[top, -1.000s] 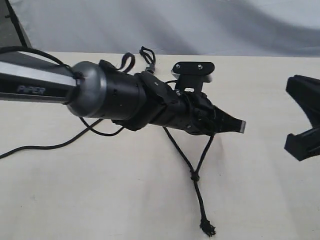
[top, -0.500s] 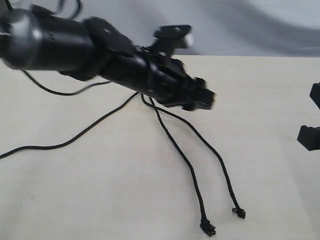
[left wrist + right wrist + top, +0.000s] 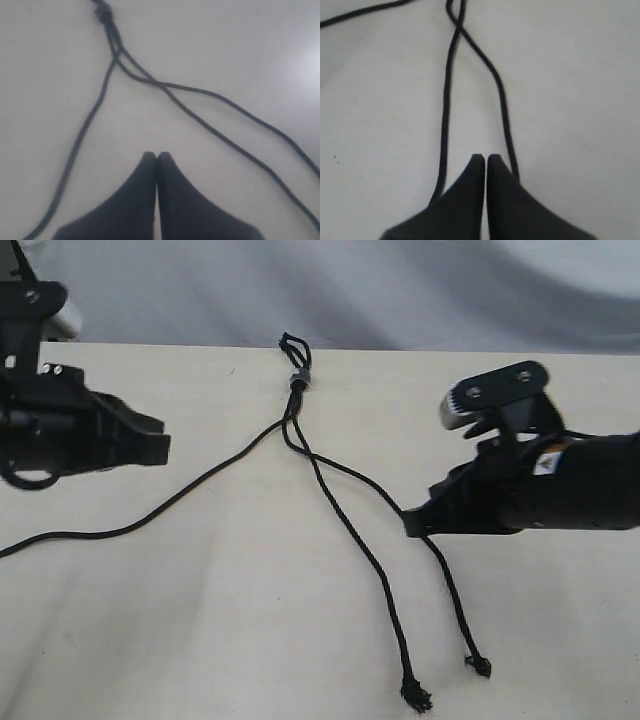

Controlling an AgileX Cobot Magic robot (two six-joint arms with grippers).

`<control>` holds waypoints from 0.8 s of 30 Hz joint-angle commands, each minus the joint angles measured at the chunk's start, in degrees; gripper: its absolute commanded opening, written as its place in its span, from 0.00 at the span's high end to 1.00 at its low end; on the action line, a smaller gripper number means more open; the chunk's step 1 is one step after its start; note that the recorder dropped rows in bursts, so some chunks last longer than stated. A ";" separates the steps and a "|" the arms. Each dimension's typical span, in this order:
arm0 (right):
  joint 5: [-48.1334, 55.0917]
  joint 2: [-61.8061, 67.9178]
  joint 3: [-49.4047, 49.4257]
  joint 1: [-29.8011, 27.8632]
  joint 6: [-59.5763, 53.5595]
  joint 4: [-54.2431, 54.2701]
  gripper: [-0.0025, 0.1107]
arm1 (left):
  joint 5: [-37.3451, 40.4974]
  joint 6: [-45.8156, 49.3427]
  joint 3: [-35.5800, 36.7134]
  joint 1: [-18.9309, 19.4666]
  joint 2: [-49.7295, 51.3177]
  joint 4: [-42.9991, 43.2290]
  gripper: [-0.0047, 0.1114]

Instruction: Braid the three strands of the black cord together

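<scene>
Nearest: two frayed ends (image 3: 415, 698) lie loose on the worktop (image 3: 180, 640), a little apart.
Progress: barely begun, by my reading. The three strands (image 3: 360, 545) show one slack crossing below the join and no plait, so nearly all the braiding is left.
At right: right gripper (image 3: 410, 525) is pressed together and pinches nothing. It sits over the rightmost strand; contact unclear.
At left: left gripper (image 3: 160, 445) is pressed together, empty, clear of the cord.
Far: black cord (image 3: 290, 425) is thin, matte, twisted and limp. It fans across mid-worktop from a grey band (image 3: 297, 379) and small loop (image 3: 292, 343) by the far edge.
</scene>
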 commanded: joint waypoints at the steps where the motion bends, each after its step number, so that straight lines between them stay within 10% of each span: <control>1: 1.01 11.99 -6.26 1.23 2.26 -0.08 0.77 | -8.78 0.60 7.41 0.17 -6.12 -0.87 0.95; 7: 10.85 21.02 -13.37 1.23 2.17 -4.01 0.44 | -13.44 0.10 11.65 0.17 -9.87 -0.87 0.95; 16: 11.00 26.51 -14.20 -2.02 2.79 -9.14 0.44 | -13.33 0.10 11.65 0.17 -9.94 -0.87 0.95; 24: 12.76 26.61 -14.20 -5.22 1.43 -13.14 0.87 | -13.33 0.10 11.65 0.17 -9.94 -0.87 0.95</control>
